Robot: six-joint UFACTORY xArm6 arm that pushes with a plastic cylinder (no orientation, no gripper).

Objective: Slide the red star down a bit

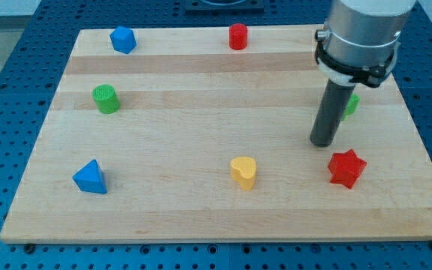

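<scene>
Seven blocks are sitting on the wooden board (201,112), pale planks with visible grain and banding. Two red: a red star (346,168) at the view's lower right, chunky with blunt points, and a red cylinder (237,36) at the top edge. Two blue: a blue block (123,40) at top left, faceted, exact shape hard to tell, and a blue triangle (90,178) at lower left. Two green: a green cylinder (106,98) at left with a ribbed top, and a green block (351,104) mostly hiding behind the rod, shape not readable. One yellow heart (243,172) is lying at bottom centre. All are looking matte, plastic-like.

No pincer on this arm, so no open or closed state; it is ending in a dark rod under a grey metal cuff. My tip (322,142) is resting on the board just above and slightly left of the red star, near but apart.
</scene>
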